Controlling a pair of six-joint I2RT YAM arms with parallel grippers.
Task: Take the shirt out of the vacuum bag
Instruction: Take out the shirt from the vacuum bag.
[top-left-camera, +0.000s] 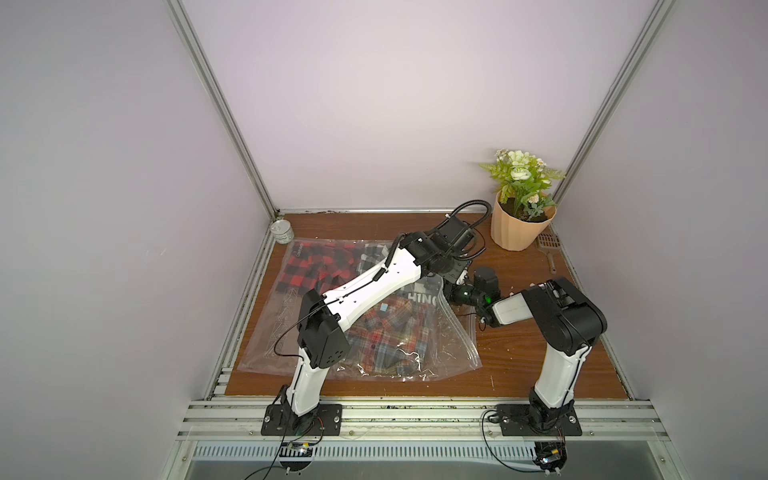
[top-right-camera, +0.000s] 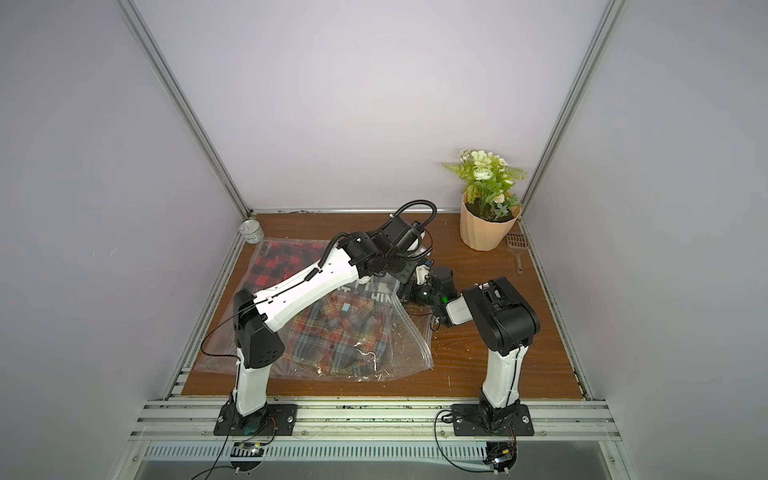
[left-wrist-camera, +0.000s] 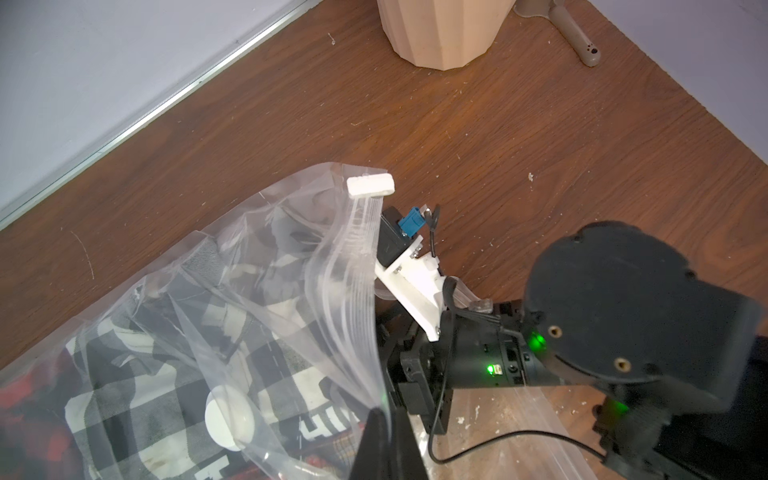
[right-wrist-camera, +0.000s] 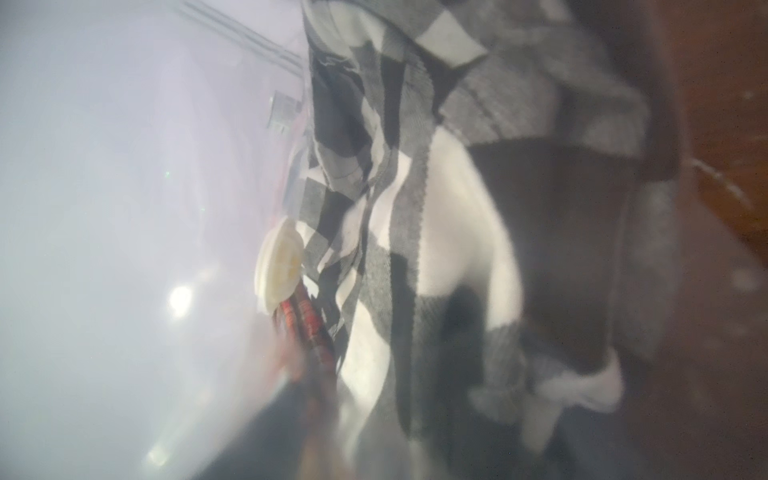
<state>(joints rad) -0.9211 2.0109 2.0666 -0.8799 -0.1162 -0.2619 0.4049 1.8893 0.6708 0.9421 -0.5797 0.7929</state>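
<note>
Left wrist view: the left pincer (left-wrist-camera: 380, 424) is clamped on the raised lip of the vacuum bag (left-wrist-camera: 291, 232). The right pincer (left-wrist-camera: 390, 361) sits inside the bag mouth; its jaws are open, but whether they are moving cannot be determined.

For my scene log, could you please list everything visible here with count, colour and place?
vacuum bag: one, clear, table's left half, edge lifted.
slider: one, white, bag's raised corner.
valve disc: one, white, on the bag.
shirts: three; red-black check and black-white check in vacuum bag, multicolour plaid in the same bag.
can: one, silver, far left corner.
potted plant: one, peach pot, green leaves, far right corner.
scoop: one, brown, beside the pot.
table: one, brown wood.
left hand: one, black, shut on vacuum bag's edge.
right hand: one, black, at the bag's mouth; jaws open, any motion unclear.
</note>
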